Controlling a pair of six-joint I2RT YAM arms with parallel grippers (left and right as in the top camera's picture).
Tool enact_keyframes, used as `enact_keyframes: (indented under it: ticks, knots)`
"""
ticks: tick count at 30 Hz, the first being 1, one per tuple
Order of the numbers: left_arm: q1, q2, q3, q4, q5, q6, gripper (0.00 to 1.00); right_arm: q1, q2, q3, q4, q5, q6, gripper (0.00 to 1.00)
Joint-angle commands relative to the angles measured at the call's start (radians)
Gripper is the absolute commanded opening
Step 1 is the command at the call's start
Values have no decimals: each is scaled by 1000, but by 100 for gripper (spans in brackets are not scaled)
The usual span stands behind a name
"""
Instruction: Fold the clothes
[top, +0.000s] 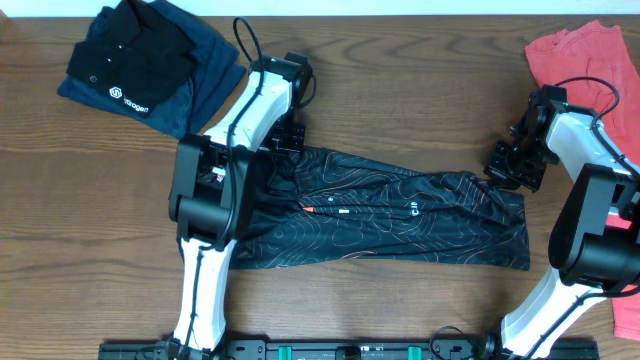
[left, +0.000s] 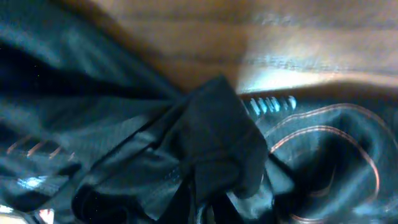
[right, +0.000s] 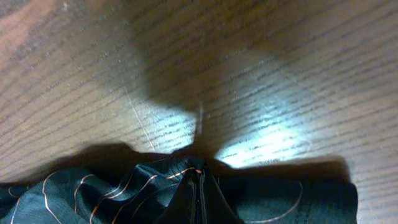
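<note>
Black jersey (top: 400, 215) lies in a long band across the middle of the wooden counter (top: 400, 90), between your two arms. Your left gripper (top: 287, 137) is closed, pinching bunched fabric at its upper left corner. Your right gripper (top: 512, 165) is closed on the upper right edge.

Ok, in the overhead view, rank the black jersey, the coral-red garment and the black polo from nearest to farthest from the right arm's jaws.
1. Black jersey: its right end is pinched in the right jaws.
2. Coral-red garment: far right corner.
3. Black polo: far left corner, clearly farthest.
</note>
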Motion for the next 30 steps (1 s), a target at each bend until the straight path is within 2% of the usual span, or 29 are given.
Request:
enact_keyframes:
  ticks: [1,9,14,20,25,30]
  knots:
    - [5,-104,-4,-27,-16,-44,6,1,-6,12,-13,10,51,1]
    - [5,-219,-4,-117,-16,-63,6,1,-82,12,-92,10,57,1]
    - [7,-220,-5,-198,-18,-103,6,1,-140,12,-154,10,56,1]
    - [15,-220,-5,-327,-32,-218,6,1,-167,12,-251,17,56,1]
    - [15,-220,-5,-420,-34,-219,6,1,-168,12,-301,18,56,1]
    - [15,-221,-5,-472,-129,-275,6,1,-188,12,-323,18,56,1]
